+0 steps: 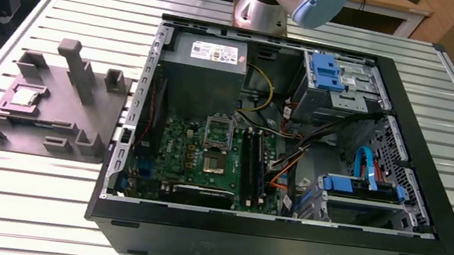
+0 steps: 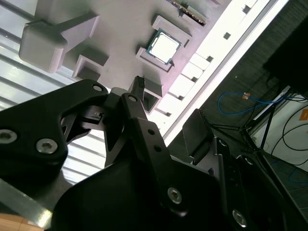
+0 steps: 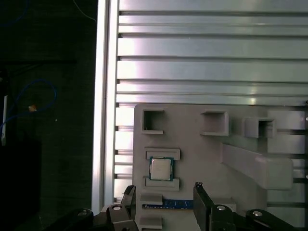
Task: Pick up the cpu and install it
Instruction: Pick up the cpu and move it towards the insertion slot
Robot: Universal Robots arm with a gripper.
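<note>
The cpu [image 1: 25,96], a small square chip with a shiny metal top, lies flat in a recess of the grey holder block [image 1: 51,124] at the exterior view's left, beside the computer case. In both wrist views I look down on the cpu [image 3: 161,168] [image 2: 163,46] from well above. My gripper [image 3: 163,188] [image 2: 166,98] hangs over the block near the chip, open, with nothing between its black fingers [image 3: 129,192]. The motherboard's socket [image 1: 218,143] sits in the middle of the case with its silver frame raised.
The open black computer case [image 1: 282,240] lies on the slatted metal table [image 1: 42,195], with the grey power-supply box [image 1: 205,59], blue drive brackets [image 1: 326,71] and cables inside. A tall post rises from the holder block. The arm's base [image 1: 265,10] stands behind the case.
</note>
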